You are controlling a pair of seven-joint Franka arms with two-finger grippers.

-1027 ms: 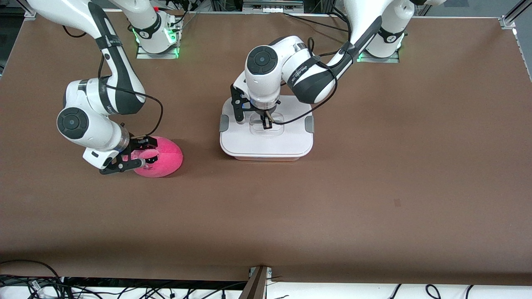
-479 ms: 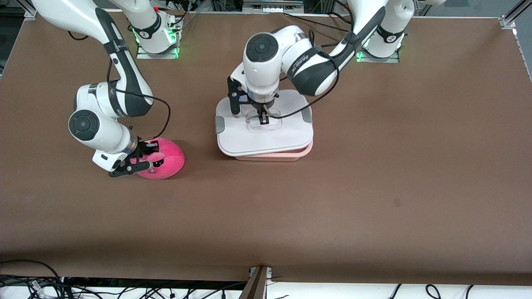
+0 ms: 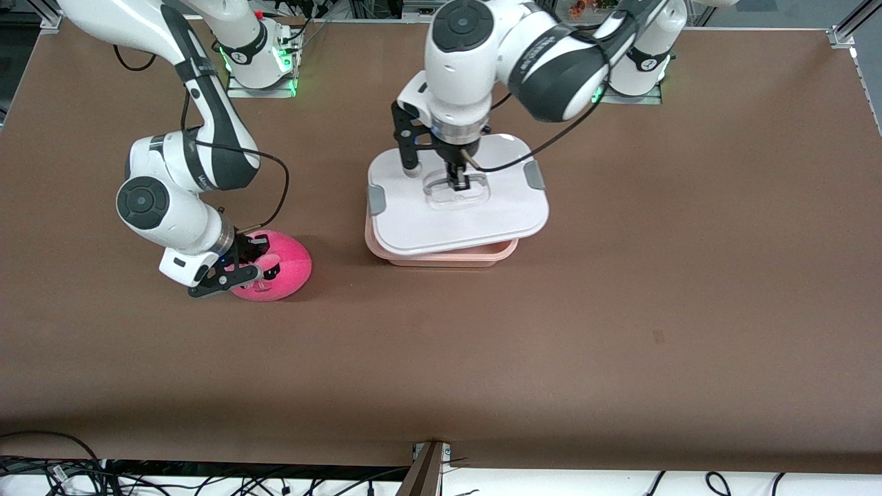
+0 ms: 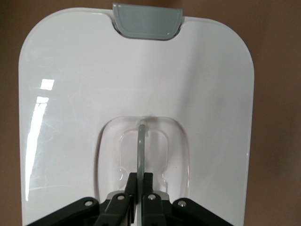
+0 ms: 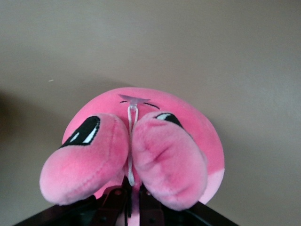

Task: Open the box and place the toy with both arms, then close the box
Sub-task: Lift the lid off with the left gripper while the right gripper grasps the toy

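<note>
The pinkish box (image 3: 448,257) stands mid-table. Its white lid (image 3: 482,213) is lifted off it, tilted and shifted toward the left arm's end, so the tub's rim shows below. My left gripper (image 3: 457,182) is shut on the lid's clear handle (image 4: 141,146) and holds the lid (image 4: 70,117) up over the box. The hot-pink toy (image 3: 286,269) sits on the table toward the right arm's end. My right gripper (image 3: 251,265) is shut on the toy (image 5: 141,155), pinching the plush between its two bulging folds.
The brown table (image 3: 620,310) spreads wide on all sides of the box and toy. Both arm bases (image 3: 258,62) stand along the table's edge farthest from the camera. Cables (image 3: 138,475) hang below the table's near edge.
My left gripper has raised the lid off the box and carried it toward the left arm's end. My right gripper and the toy have shifted slightly toward the box.
</note>
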